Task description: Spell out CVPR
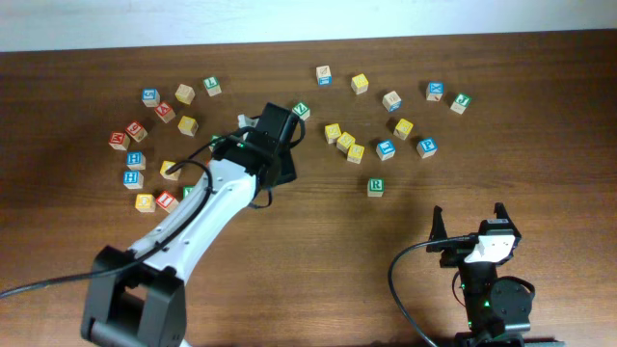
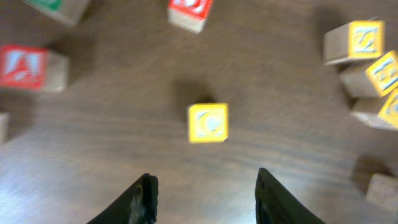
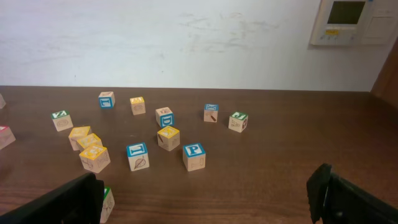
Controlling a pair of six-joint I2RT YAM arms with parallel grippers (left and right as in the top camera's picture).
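My left gripper (image 2: 205, 186) is open and empty above the bare table. A yellow block (image 2: 208, 122) with what looks like a C lies just ahead of its fingertips. In the overhead view the left gripper (image 1: 280, 164) is at mid-table and this block is hidden under the arm. A blue P block (image 1: 426, 146) (image 3: 193, 155) and a green R block (image 1: 376, 187) lie right of centre. My right gripper (image 1: 469, 222) (image 3: 204, 186) is open and empty at the front right, well short of them. I cannot make out a V block.
Several letter blocks are scattered at the far left (image 1: 135, 159) and across the back right (image 1: 390, 100). Three yellow blocks (image 1: 344, 142) (image 2: 373, 68) sit close right of the left gripper. Red blocks (image 2: 28, 67) lie to its left. A white wall is behind the table.
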